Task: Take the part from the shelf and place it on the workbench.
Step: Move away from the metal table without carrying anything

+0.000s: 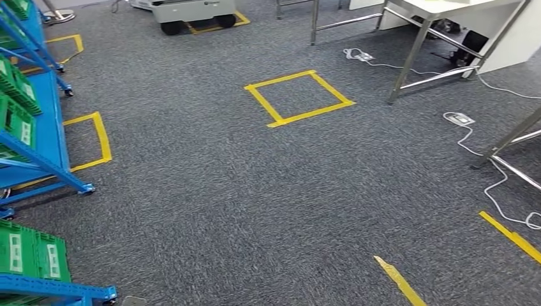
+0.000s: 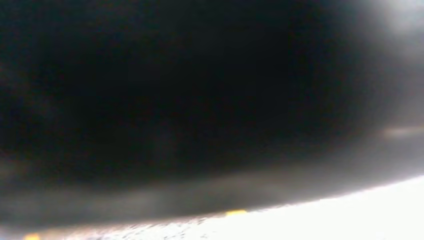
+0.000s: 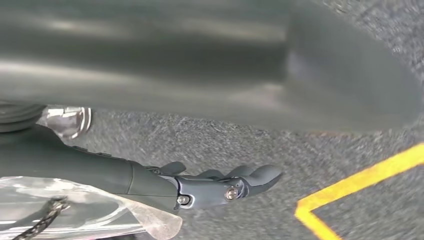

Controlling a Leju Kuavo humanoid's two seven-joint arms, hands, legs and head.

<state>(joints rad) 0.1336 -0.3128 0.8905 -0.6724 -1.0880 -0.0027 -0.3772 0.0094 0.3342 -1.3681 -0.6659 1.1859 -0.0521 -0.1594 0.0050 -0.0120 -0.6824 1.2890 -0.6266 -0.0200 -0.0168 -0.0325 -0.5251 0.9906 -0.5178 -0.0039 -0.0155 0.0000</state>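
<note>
1. The part, a dark chain-like piece, is seen in the right wrist view inside a clear bag. It is carried above the carpet, not on a shelf or the bench.
2. The bag is held against the base of the right hand. The fingers are stretched nearly straight past it with nothing between them. The exact point of grip is hidden.
3. A corner of yellow tape is seen on the carpet beyond those fingers. Whether it belongs to the square cannot be told.
4. The left wrist view is a dark blur with a bright strip along one edge, so the state of the left hand cannot be told.
5. In the head view a yellow tape square is marked on the carpet.
6. Left of the square, blue shelves are seen with green bins on them. More bins sit on a nearer shelf. White labels are carried on the bins, but their contents cannot be made out.
7. Right of the square and beyond it, the bench is seen on metal legs.
8. Right of the square, a power strip and white cable lie on the carpet by the legs.
9. Beyond the square, a wheeled cart is parked over more tape.
</note>
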